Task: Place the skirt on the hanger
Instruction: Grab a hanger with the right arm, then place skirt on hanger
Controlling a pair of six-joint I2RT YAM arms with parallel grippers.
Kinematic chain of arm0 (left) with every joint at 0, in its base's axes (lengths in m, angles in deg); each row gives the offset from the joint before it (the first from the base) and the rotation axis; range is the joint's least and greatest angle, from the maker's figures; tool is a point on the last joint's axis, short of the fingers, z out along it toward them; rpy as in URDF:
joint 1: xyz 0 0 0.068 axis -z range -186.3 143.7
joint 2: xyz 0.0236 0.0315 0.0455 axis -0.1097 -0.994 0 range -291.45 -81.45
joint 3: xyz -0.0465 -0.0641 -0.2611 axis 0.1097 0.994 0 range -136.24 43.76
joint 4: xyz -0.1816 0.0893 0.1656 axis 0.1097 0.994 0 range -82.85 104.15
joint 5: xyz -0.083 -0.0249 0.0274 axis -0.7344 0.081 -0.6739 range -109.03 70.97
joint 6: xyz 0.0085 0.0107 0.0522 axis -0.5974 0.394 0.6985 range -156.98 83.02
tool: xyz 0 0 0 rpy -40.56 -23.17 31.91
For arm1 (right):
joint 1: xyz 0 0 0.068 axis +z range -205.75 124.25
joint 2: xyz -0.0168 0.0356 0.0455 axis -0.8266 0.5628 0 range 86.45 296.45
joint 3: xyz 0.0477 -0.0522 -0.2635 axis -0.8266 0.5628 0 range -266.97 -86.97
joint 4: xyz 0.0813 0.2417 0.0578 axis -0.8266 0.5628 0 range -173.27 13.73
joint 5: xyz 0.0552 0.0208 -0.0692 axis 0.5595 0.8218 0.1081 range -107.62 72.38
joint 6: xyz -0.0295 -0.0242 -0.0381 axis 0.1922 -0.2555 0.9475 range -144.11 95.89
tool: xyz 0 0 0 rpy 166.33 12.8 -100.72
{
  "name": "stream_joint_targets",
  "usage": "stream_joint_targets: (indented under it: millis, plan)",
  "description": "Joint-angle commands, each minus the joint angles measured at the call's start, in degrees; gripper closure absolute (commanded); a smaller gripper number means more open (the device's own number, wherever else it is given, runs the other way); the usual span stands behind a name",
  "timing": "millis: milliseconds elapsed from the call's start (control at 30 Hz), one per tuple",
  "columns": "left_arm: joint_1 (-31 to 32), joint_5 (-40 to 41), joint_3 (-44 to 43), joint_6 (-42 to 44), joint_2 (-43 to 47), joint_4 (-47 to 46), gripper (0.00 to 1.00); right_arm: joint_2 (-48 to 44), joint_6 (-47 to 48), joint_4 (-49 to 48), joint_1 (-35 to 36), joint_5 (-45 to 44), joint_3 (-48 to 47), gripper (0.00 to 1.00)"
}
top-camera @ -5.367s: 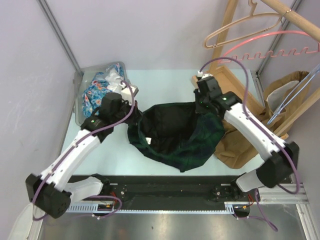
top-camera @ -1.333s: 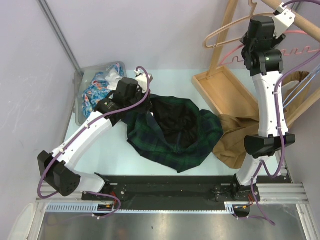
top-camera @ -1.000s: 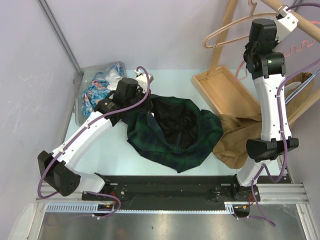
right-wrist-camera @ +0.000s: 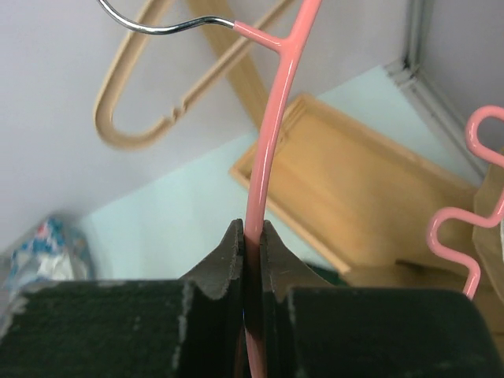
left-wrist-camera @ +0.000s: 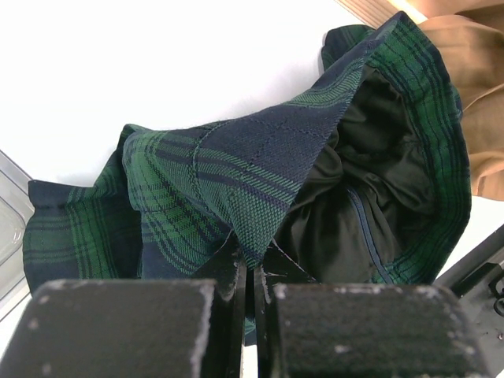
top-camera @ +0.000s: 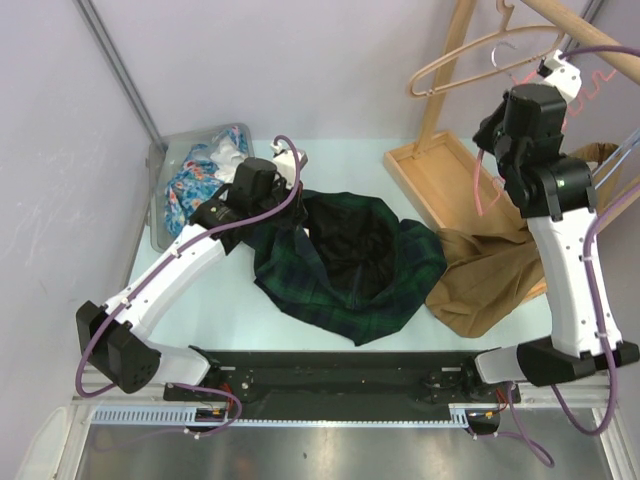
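A green and navy plaid skirt (top-camera: 350, 265) with a black lining lies spread on the table. My left gripper (top-camera: 283, 205) is shut on its upper left edge; in the left wrist view the plaid fabric (left-wrist-camera: 236, 189) is pinched between the jaws (left-wrist-camera: 252, 252). My right gripper (top-camera: 497, 130) is shut on a pink plastic hanger (top-camera: 482, 185), held in the air off the rail, above the wooden tray. In the right wrist view the pink hanger arm (right-wrist-camera: 272, 126) runs up out of the shut jaws to its metal hook (right-wrist-camera: 157, 27).
A tan hanger (top-camera: 470, 55) hangs on the wooden rail (top-camera: 590, 35) at the back right. A wooden tray (top-camera: 450, 185) stands below it. A brown garment (top-camera: 490, 280) lies right of the skirt. A clear bin (top-camera: 170, 185) of floral clothes stands at the back left.
My right arm has gone up to the rail and come away with the pink hanger in its jaws. My left gripper keeps its hold on the skirt edge.
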Motion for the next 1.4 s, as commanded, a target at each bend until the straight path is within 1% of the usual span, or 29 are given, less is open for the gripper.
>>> stream_joint_targets:
  millis: [0, 67, 100, 167, 200, 267, 367, 433, 467, 500, 533, 567, 600, 667, 833, 867, 933, 967, 1067, 1200, 1300, 1367]
  plan:
    - [-0.26, -0.48, 0.23, -0.87, 2.09, -2.92, 1.0, -6.8, 0.77, -2.68, 0.31, 12.96, 5.23, 1.0]
    - [-0.34, -0.57, 0.32, -0.88, 2.17, -3.1, 1.0, -9.26, 1.38, -1.36, 0.49, 15.8, 7.78, 1.0]
    - [-0.34, -0.4, 0.32, -0.87, 2.26, -3.18, 1.0, -10.05, 1.82, -1.01, 0.58, 19.38, 8.49, 1.0]
    - [-0.34, -0.13, 0.41, -0.87, 2.44, -3.27, 1.0, -12.25, 2.09, -0.04, 0.49, 23.09, 10.77, 1.0]
    - [-0.34, 0.04, 0.32, -0.79, 2.52, -3.19, 1.0, -12.96, 2.87, -0.13, 0.4, 27.72, 11.39, 1.0]
    - [-0.34, 0.31, 0.15, -0.61, 2.61, -3.01, 1.0, -14.62, 3.41, 0.31, 0.4, 32.58, 12.71, 1.0]
    - [-0.34, 1.45, -0.29, -0.26, 2.7, -2.31, 1.0, -16.47, 4.99, 2.59, 0.14, 44.77, 13.5, 1.0]
    - [-0.34, 2.06, -0.3, 0.0, 2.88, -2.13, 1.0, -17.27, 6.82, 4.26, -0.04, 50.76, 14.2, 1.0]
    - [-0.43, 2.15, -0.3, 0.0, 2.96, -1.96, 1.0, -18.49, 7.19, 4.27, -0.13, 56.45, 16.04, 1.0]
    - [-0.35, 2.42, -0.3, 0.18, 3.05, -1.87, 1.0, -19.11, 7.54, 4.01, -0.39, 59.81, 17.1, 1.0]
    - [-0.52, 2.42, -0.21, 0.35, 3.23, -1.78, 1.0, -19.64, 7.45, 3.48, -0.74, 63.15, 18.76, 1.0]
    - [-0.43, 2.59, -0.12, 0.44, 3.32, -1.69, 1.0, -20.25, 7.02, 2.61, -1.09, 69.19, 20.26, 1.0]
    - [-0.69, 2.85, -0.03, 0.62, 3.49, -1.69, 1.0, -21.48, 6.32, 0.34, -1.27, 72.47, 24.02, 1.0]
    - [-0.79, 3.38, 0.32, 0.71, 3.75, -1.43, 1.0, -22.36, 4.56, -0.74, -1.44, 78.96, 26.5, 1.0]
    - [-1.14, 3.47, 1.28, 1.41, 4.28, -0.29, 1.0, -26.39, 2.1, -1.79, -1.53, 88.56, 30.72, 1.0]
    - [-1.22, 3.56, 1.55, 1.5, 4.37, -0.02, 1.0, -27.37, -0.34, -2.49, -1.45, 91.19, 31.43, 1.0]
    - [-1.22, 3.91, 2.42, 1.67, 4.55, -0.02, 1.0, -29.65, -1.95, -2.5, -1.44, 91.13, 32.4, 1.0]
    - [-1.22, 4.7, 2.78, 1.67, 4.72, -0.63, 1.0, -30.18, -2.04, -1.98, -1.44, 92.61, 32.58, 1.0]
    - [-1.22, 5.84, 3.4, 1.15, 4.64, -0.81, 1.0, -32.38, -2.21, 0.31, -1.44, 92.98, 32.84, 1.0]
    - [-1.31, 4.97, 2.43, -0.43, 4.19, -0.9, 1.0, -34.05, -3.19, 3.46, -1.44, 93.77, 33.02, 1.0]
    - [-1.22, 5.32, 0.42, -0.52, 3.49, -0.11, 1.0, -34.14, -1.43, 7.77, -0.22, 94.39, 34.07, 1.0]
    - [-1.22, 5.41, -2.66, -0.79, 2.35, 3.03, 1.0, -34.58, -3.26, 7.43, 0.66, 94.21, 35.3, 1.0]
